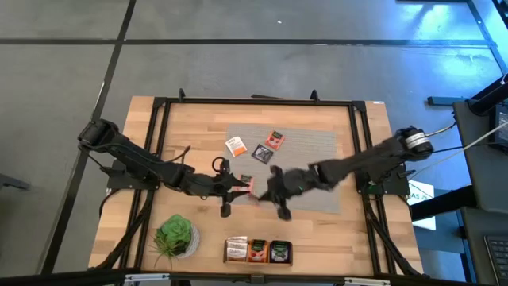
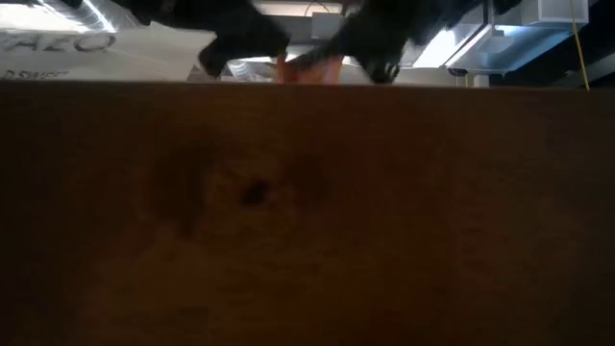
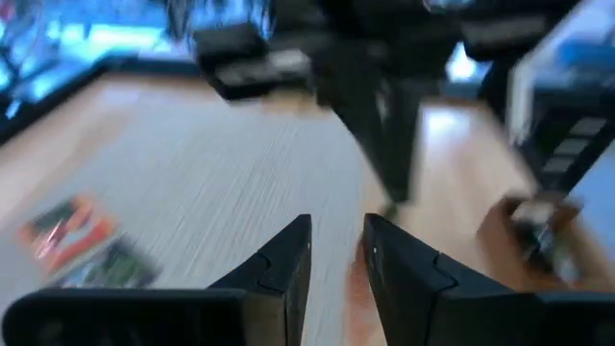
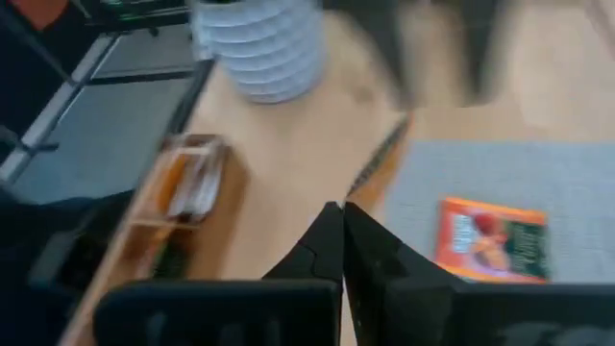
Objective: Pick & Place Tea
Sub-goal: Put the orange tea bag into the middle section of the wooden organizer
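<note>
L gripper (image 1: 240, 189) jaws spread, w/ a sachet (image 1: 251, 187) at the tips. R gripper (image 1: 267, 191) jaws pressed together, just beside it. Three sachets (image 1: 260, 151) lie on mat (image 1: 317, 143) beyond.

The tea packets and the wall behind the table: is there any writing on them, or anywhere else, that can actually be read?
"AZO": end of large letters on the white banner behind the table in the low view; the start is cut off and the smaller line beneath is blurred.
Tea sachets on the grey mat: printing too small to read.
Orange sachet in the right wrist view: print blurred, unreadable.
Sachets in the wooden box: unreadable.
</note>
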